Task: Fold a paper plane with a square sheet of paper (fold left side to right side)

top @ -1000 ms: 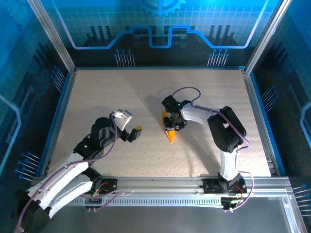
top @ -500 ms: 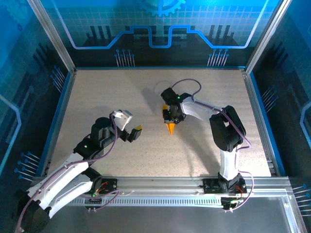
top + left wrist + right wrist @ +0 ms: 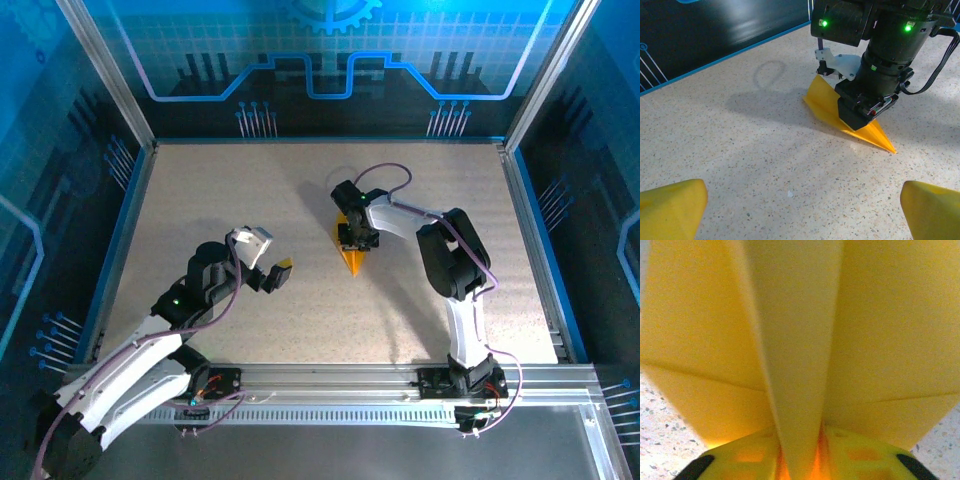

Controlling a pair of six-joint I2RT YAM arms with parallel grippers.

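The paper plane (image 3: pixel 350 260) is a yellow-orange pointed wedge lying mid-table, tip toward the near edge. The left wrist view has it (image 3: pixel 826 104) flat on the table under the right gripper (image 3: pixel 864 109). My right gripper (image 3: pixel 356 236) sits on its wide rear part. Seen from the right wrist, the plane's raised centre fold (image 3: pixel 796 340) stands between the yellow fingers (image 3: pixel 860 455), with a thin orange slit on each side; whether they pinch it is unclear. My left gripper (image 3: pixel 279 271) hovers open left of the plane, its fingertips (image 3: pixel 671 207) wide apart over bare table.
The speckled table (image 3: pixel 230 200) is ringed by a blue rim and an aluminium frame (image 3: pixel 530 240). The right arm's elbow (image 3: pixel 455 265) stands right of the plane. Free tabletop lies between the two grippers.
The right gripper has drawn the plane a little away from the near edge, and its elbow has swung left. The left arm has stayed still and open.
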